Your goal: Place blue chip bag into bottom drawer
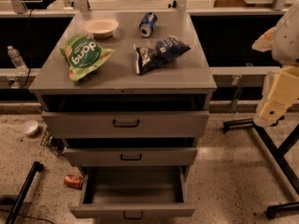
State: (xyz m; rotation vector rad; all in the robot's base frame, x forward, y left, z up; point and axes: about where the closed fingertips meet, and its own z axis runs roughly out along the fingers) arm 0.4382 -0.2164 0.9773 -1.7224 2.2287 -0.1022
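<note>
The blue chip bag (160,53) lies crumpled on the grey cabinet top (121,76), right of the middle. The bottom drawer (133,209) is pulled far out below the two upper drawers, and its tray holds nothing. My gripper (269,112) is at the right edge of the camera view, on the end of the cream-coloured arm. It hangs beside the cabinet higher than its top, well right of the bag and touching nothing.
On the cabinet top are a green bag (84,55), a beige bowl (101,26) and a blue soda can (148,24). The top drawer (125,123) and middle drawer (131,156) stand slightly open. A red can (73,181) and a white bowl (29,127) lie on the floor; black stand legs (280,164) are at right.
</note>
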